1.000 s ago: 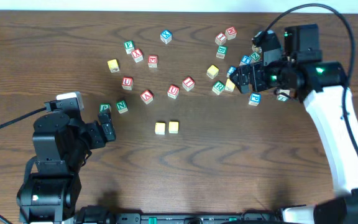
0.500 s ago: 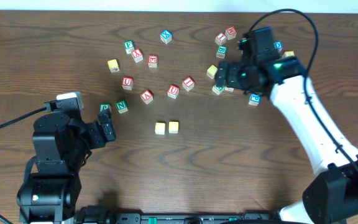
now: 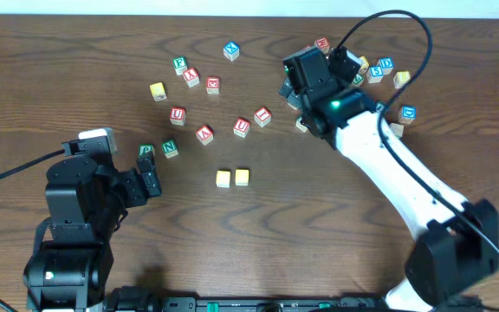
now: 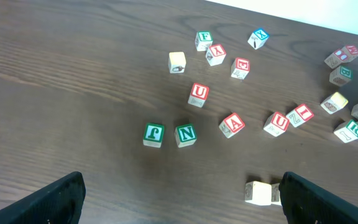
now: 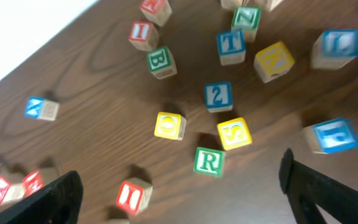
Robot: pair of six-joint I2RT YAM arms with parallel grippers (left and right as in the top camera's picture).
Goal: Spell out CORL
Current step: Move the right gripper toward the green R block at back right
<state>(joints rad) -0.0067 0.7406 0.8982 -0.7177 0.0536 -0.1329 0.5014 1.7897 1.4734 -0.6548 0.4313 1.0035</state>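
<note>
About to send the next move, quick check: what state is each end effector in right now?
Left end effector: open, holding nothing.
Right end effector: open, holding nothing.

Two hands are in view: the left hand (image 3: 151,178) and the right hand (image 3: 291,87). From overhead, the open stretch of surface (image 3: 76,52) left of the right hand carries thirteen cubes: six red-lettered cubes (image 3: 204,134), three green-lettered cubes (image 3: 170,148), one blue-lettered cube (image 3: 231,50), one lone yellow cube (image 3: 157,90) and a yellow pair (image 3: 223,178) side by side. Around and beyond that hand more cubes show, too hidden to count surely. In the right wrist view sixteen cubes can be told — five red-lettered, five blue-lettered, three green-lettered, among them one green R cube (image 5: 209,161), and three yellow lettered cubes (image 5: 234,133) — with a few more cut off at the edges.
</note>
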